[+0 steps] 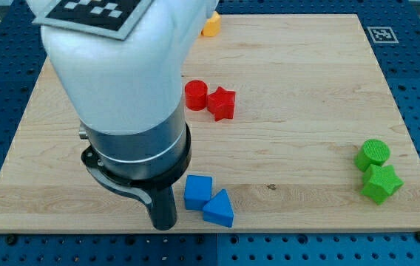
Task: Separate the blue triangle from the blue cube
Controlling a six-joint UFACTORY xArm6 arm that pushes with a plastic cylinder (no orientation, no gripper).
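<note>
The blue cube and the blue triangle sit touching each other near the view's bottom edge of the wooden board, the triangle to the lower right of the cube. My tip rests on the board just left of the blue cube, a small gap away. The arm's white and grey body hides the board's upper left part.
A red cylinder and a red star sit together mid-board. A green cylinder and a green star sit at the view's right. A yellow-orange block shows at the top, partly hidden by the arm.
</note>
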